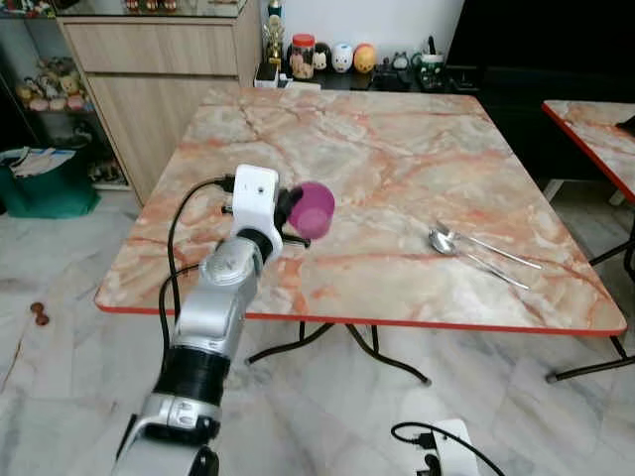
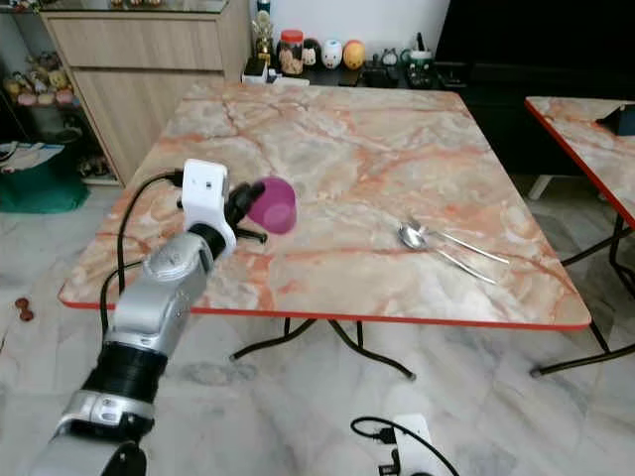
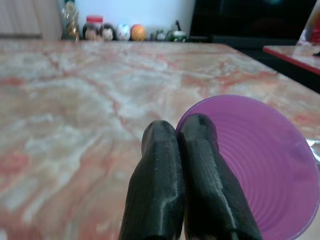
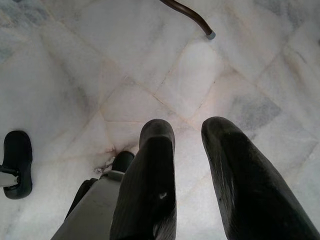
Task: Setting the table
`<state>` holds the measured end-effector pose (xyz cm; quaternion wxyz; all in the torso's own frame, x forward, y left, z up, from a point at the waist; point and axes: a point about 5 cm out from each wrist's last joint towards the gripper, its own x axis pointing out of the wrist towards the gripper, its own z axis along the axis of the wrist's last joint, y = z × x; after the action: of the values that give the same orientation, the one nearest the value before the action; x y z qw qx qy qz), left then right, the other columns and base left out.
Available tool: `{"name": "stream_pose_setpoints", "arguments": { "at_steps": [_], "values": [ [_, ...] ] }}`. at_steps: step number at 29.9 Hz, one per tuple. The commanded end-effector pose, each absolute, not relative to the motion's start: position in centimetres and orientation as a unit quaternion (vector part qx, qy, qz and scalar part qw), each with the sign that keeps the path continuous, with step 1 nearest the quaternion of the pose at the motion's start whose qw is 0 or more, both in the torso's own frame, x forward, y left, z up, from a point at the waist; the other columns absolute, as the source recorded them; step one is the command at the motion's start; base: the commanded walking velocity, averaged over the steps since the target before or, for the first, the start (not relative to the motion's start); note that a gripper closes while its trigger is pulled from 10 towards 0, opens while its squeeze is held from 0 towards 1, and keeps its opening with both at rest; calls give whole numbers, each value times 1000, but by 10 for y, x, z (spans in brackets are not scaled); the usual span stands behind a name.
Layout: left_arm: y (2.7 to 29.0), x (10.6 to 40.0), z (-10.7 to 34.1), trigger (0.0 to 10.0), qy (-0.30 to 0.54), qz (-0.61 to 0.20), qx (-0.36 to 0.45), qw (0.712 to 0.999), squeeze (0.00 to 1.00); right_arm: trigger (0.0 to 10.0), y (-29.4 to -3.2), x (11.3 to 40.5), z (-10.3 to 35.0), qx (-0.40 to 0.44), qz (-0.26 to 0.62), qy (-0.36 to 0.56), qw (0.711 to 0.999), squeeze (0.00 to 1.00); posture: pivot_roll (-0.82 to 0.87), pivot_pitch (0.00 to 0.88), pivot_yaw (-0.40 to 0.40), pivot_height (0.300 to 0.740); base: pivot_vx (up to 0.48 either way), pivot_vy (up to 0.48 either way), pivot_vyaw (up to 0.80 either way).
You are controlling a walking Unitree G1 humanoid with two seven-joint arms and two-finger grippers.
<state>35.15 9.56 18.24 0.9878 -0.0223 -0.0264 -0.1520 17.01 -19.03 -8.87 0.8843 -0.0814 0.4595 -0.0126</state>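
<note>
Black fingers of left end effector (image 3: 180, 150) pinched on rim of translucent purple plastic cup (image 1: 314, 209), held tilted above pink-veined marble tabletop (image 1: 397, 139), left of centre. Two metal spoons (image 1: 476, 253) lie at 3 o'clock from cup, close together. Right end effector (image 4: 192, 150) hangs over white marble floor (image 4: 75, 60), fingers parted, empty.

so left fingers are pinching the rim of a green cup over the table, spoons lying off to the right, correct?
Not quite: the cup is purple, not green, as the left wrist view shows. The rest holds: the left gripper pinches its rim over the marble table, and the spoons lie to the right.
</note>
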Motion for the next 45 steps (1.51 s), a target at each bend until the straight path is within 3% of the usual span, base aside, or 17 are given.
{"name": "stream_pose_setpoints", "arguments": {
  "at_steps": [1,9,18,29,34,45],
  "values": [
    [99,350,186,10000,-52,-137,-47,988,0,10000,-193,169,-89,-79,-19,458,885,0,90,0,-46,731,0,0,0],
    [125,341,161,10000,-58,-37,-47,997,0,10000,-194,168,-88,-49,-49,449,891,0,89,0,-46,731,0,0,0],
    [162,343,170,10000,-106,43,-24,993,0,10000,-192,166,-89,-34,-59,449,891,0,76,0,-25,731,0,0,0],
    [174,330,164,10000,-125,-30,87,988,0,10000,-192,165,-90,-37,-49,448,892,0,87,0,-24,731,0,0,0],
    [180,332,165,10000,-126,-7,38,991,0,10000,-193,163,-90,-42,-47,450,891,0,90,0,-34,731,0,0,0],
    [154,331,158,10000,-114,-40,29,992,0,10000,-193,164,-90,-37,-45,450,891,0,83,0,-31,731,0,-232,0]
  ]
}}
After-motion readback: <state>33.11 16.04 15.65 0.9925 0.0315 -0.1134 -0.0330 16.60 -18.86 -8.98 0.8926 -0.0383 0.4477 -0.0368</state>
